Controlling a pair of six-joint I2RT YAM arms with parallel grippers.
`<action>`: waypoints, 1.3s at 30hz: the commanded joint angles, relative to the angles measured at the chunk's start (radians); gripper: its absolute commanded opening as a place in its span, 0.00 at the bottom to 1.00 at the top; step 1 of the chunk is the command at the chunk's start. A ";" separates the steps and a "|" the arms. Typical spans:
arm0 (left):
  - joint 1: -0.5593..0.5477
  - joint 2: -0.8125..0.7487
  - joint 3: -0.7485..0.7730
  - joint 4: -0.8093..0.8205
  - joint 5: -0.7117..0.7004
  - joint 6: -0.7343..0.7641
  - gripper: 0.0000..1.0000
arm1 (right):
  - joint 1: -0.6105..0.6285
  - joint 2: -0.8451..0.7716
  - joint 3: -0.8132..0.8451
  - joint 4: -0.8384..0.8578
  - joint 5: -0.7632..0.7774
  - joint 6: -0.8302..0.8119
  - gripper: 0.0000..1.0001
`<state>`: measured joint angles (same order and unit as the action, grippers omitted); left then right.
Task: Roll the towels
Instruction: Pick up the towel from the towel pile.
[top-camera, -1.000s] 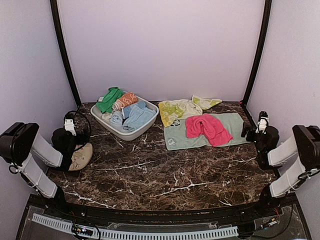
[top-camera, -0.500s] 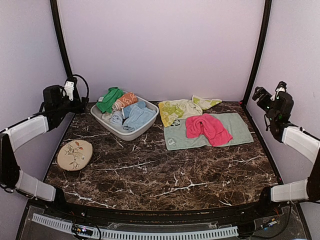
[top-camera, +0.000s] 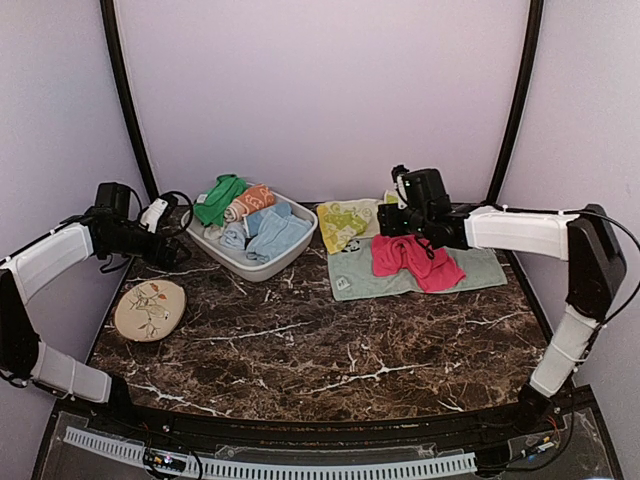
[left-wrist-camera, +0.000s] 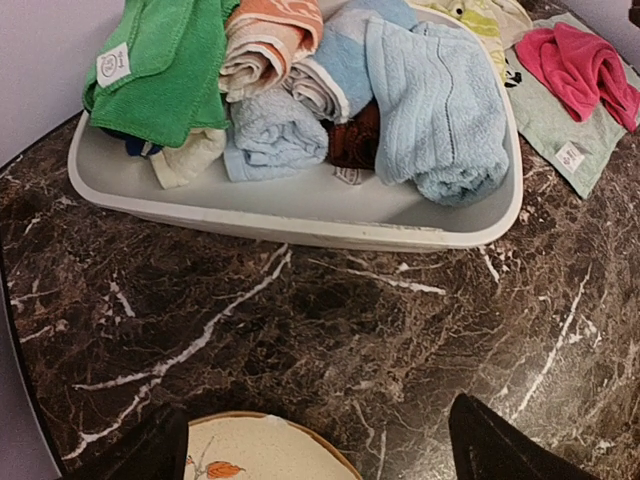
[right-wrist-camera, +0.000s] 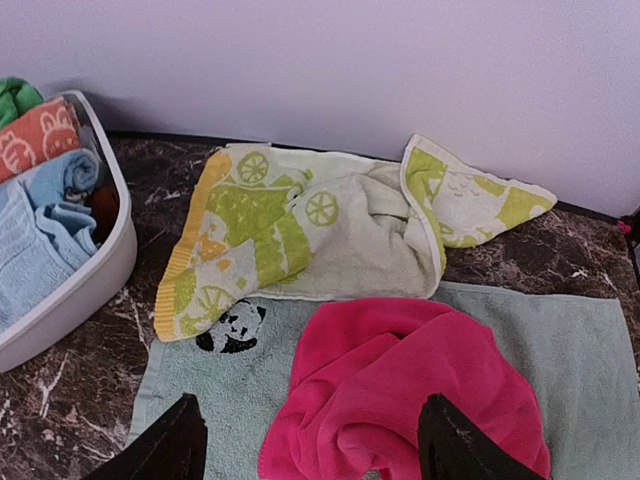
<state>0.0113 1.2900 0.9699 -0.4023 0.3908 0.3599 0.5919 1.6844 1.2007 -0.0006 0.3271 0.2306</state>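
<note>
A crumpled hot-pink towel (top-camera: 415, 257) lies on a flat pale mint towel (top-camera: 478, 268) at the back right. A yellow-lime patterned towel (top-camera: 345, 220) lies rumpled behind them, overlapping the mint one's far edge. In the right wrist view the pink towel (right-wrist-camera: 420, 400), the mint towel (right-wrist-camera: 210, 400) with its panda patch (right-wrist-camera: 230, 328) and the yellow-lime towel (right-wrist-camera: 300, 230) all show. My right gripper (top-camera: 398, 222) (right-wrist-camera: 315, 450) is open and empty, just above the pink towel's near-left part. My left gripper (top-camera: 175, 252) (left-wrist-camera: 320, 455) is open and empty, above the table beside the tub.
A grey tub (top-camera: 213, 249) (left-wrist-camera: 300, 215) at the back left holds several rolled green, orange and blue towels. A beige painted plate (top-camera: 150, 308) (left-wrist-camera: 260, 455) lies at the left, under my left gripper. Black frame posts stand at both back corners.
My right arm has swung from the right wall in over the pink towel. My left arm has come up from the left wall toward the tub. The towels have not moved.
</note>
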 joint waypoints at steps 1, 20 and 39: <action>0.006 -0.040 0.019 -0.118 0.070 0.056 0.93 | 0.036 0.145 0.149 -0.164 0.129 -0.037 0.71; 0.006 -0.055 0.034 -0.146 0.104 0.087 0.90 | -0.003 0.352 0.389 -0.421 0.207 -0.005 0.00; 0.005 -0.096 0.062 -0.174 0.216 0.094 0.91 | 0.194 -0.059 0.577 -0.442 -0.009 -0.028 0.00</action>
<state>0.0113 1.2335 1.0000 -0.5346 0.5308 0.4358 0.7067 1.6985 1.7264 -0.4583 0.4080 0.1928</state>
